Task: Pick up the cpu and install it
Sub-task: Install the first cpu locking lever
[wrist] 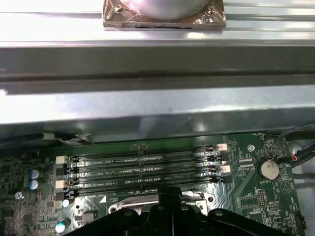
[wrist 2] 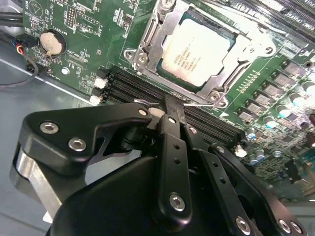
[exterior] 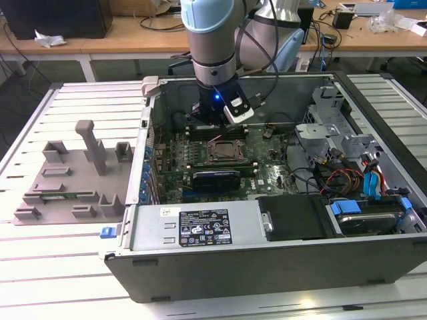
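Inside the open computer case [exterior: 267, 267] on the slatted table [exterior: 87, 100], the cpu [wrist 2: 197, 51] already lies flat in its socket frame [wrist 2: 147, 46] mid-motherboard; your gripper [wrist 2: 173, 105] hangs just beside it over the memory slots [wrist: 142, 169], fingers clenched on nothing. The socket's lever looks like what matters: it still stands raised at your fingertips, to be pressed down and latched
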